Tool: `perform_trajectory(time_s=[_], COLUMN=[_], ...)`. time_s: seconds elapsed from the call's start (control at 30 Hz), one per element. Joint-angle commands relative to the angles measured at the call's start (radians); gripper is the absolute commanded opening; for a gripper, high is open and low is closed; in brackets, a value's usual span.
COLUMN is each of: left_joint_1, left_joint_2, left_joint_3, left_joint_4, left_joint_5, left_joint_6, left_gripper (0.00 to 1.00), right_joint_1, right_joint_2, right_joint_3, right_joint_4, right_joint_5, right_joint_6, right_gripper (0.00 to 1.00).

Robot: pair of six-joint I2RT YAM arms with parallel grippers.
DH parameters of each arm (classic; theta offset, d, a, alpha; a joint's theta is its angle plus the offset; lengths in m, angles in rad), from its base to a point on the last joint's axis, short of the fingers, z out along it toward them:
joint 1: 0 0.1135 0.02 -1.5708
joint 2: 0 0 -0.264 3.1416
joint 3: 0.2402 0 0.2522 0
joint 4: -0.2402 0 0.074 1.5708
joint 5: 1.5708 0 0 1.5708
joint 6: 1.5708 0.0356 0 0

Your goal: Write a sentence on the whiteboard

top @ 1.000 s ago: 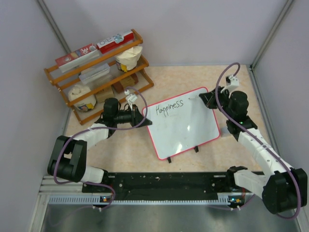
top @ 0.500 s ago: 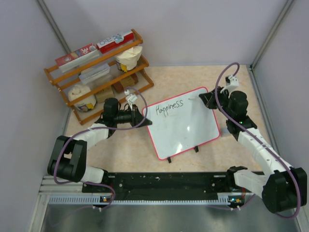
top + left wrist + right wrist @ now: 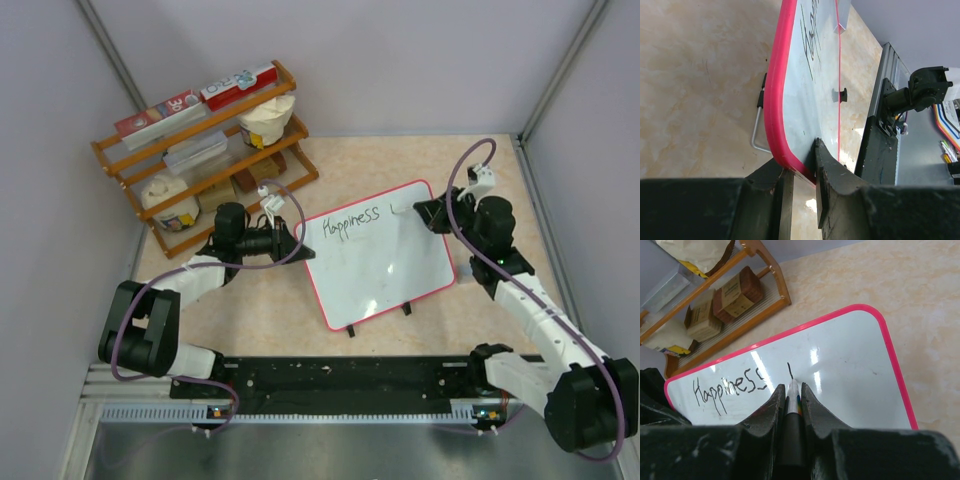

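The whiteboard (image 3: 385, 262), white with a red rim, lies tilted on the table. It carries the black word "Happiness" (image 3: 351, 224) and, in the right wrist view, a short fresh stroke (image 3: 789, 371) after that word (image 3: 725, 387). My right gripper (image 3: 418, 211) is shut on a marker (image 3: 793, 400) whose tip touches the whiteboard (image 3: 850, 375) at the stroke's lower end. My left gripper (image 3: 292, 239) is shut on the whiteboard's left edge; the left wrist view shows the red rim (image 3: 777, 115) between the gripper's (image 3: 800, 172) jaws.
A wooden rack (image 3: 205, 150) with boxes, bags and a tub stands at the back left. The black rail (image 3: 350, 380) with the arm bases runs along the near edge. Grey walls close the back and both sides.
My right gripper has moved slightly nearer with the marker, and a short stroke now stands after "Happiness". The left arm has not moved.
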Motion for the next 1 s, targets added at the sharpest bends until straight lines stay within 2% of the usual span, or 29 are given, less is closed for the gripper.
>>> perform_trajectory(time_s=[0.0, 0.4, 0.97], left_joint_1=[-0.028, -0.028, -0.028], left_joint_2=[0.001, -0.004, -0.001], left_joint_3=[-0.016, -0.019, -0.018], left_joint_4=[-0.044, -0.045, -0.041], left_joint_5=[-0.056, -0.057, -0.053], left_joint_6=[0.15, 0.15, 0.147], left_gripper=[0.0, 0.0, 0.0], right_joint_1=[-0.007, -0.007, -0.007], right_joint_2=[-0.03, -0.084, 0.052], right_joint_3=[-0.012, 0.018, 0.071], right_joint_4=[-0.002, 0.119, 0.155], right_joint_5=[0.012, -0.034, 0.012], right_joint_6=[-0.022, 0.049, 0.052], right_gripper=[0.0, 0.0, 0.0])
